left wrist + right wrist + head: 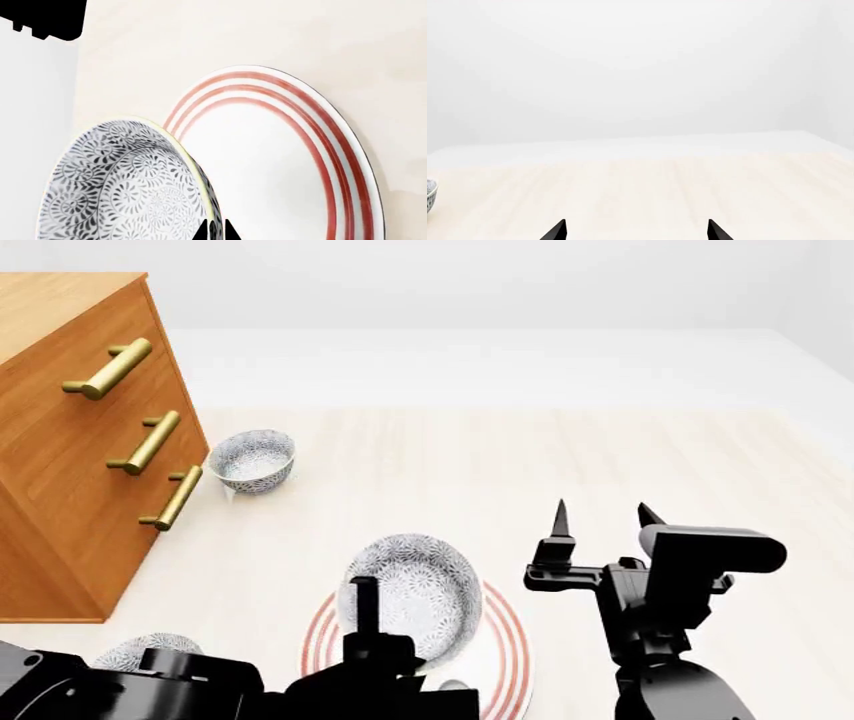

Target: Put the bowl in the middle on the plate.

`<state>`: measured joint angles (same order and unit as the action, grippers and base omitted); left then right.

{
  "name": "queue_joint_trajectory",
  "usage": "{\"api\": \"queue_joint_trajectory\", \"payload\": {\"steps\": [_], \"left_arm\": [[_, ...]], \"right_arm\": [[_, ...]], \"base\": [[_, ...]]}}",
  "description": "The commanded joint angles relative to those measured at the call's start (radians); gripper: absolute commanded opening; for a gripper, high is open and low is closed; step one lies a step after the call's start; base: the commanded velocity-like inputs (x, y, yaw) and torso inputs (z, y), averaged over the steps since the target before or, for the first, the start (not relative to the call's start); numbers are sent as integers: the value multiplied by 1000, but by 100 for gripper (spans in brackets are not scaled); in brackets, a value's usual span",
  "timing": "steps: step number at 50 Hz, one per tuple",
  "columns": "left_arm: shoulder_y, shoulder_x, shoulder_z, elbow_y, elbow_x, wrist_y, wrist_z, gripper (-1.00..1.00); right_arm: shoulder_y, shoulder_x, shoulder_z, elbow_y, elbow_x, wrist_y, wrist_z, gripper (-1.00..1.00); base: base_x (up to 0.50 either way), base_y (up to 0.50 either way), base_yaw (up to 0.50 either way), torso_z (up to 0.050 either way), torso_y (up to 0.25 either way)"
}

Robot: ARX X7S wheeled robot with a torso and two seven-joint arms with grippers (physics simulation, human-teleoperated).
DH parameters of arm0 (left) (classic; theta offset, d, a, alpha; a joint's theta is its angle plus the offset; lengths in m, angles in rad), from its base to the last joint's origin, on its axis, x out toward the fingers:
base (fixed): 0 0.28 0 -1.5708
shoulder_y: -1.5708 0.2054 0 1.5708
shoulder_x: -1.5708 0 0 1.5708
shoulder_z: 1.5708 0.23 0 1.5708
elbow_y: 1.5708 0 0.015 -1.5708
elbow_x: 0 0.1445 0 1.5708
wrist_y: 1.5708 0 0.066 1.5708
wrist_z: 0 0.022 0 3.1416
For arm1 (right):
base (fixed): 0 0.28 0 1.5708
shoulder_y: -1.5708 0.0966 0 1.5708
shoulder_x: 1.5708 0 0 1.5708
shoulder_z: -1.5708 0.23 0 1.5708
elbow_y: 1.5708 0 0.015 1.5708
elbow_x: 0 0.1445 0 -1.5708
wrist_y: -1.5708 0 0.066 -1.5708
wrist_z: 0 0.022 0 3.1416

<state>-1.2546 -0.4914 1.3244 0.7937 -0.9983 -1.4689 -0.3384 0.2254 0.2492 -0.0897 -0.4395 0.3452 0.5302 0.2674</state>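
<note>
The bowl [407, 592], white with a dense grey-blue floral pattern, hangs tilted over the plate [509, 645], a flat white plate with thin red rings. My left gripper [215, 233] is shut on the bowl's [127, 185] rim, one finger inside and one outside. The plate [280, 165] lies just beyond the bowl in the left wrist view. Whether the bowl touches the plate cannot be told. To the right of the plate my right gripper [603, 510] stands raised and open, nothing between its fingers. It is also open in its own view [637, 231].
A wooden dresser [67, 470] with brass handles stands at the left. One matching bowl [251, 460] sits by its front corner, another [144, 650] at the near left beside my left arm. The edge of a bowl [430, 195] shows in the right wrist view.
</note>
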Motion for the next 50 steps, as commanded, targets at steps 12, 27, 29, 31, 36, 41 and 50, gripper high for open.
{"api": "queue_joint_trajectory", "payload": {"steps": [12, 27, 29, 31, 36, 41, 50], "left_arm": [[-48, 6, 147, -93, 134, 138, 84, -100], [-44, 3, 139, -183, 126, 208, 155, -100], [-41, 4, 137, -188, 124, 211, 156, -100], [-39, 3, 139, -187, 125, 216, 157, -100], [-33, 3, 139, -190, 119, 222, 161, -100], [-29, 0, 143, -197, 121, 231, 167, -100], [-27, 3, 158, -218, 127, 247, 186, -100]], "right_arm": [[-16, 5, 3, 0, 10, -18, 10, 100], [-13, 11, 0, -6, 15, -15, 18, 100], [-12, 12, -1, -8, 16, -13, 19, 100], [-12, 13, -2, -10, 17, -12, 21, 100], [-10, 15, -2, -14, 19, -9, 24, 100], [-9, 17, -3, -15, 21, -9, 26, 100], [-14, 18, -4, -8, 23, -19, 27, 100]], "base": [[0, 0, 0, 0, 0], [0, 0, 0, 0, 1], [0, 0, 0, 0, 0], [0, 0, 0, 0, 0], [0, 0, 0, 0, 0], [0, 0, 0, 0, 0], [0, 0, 0, 0, 1]]}}
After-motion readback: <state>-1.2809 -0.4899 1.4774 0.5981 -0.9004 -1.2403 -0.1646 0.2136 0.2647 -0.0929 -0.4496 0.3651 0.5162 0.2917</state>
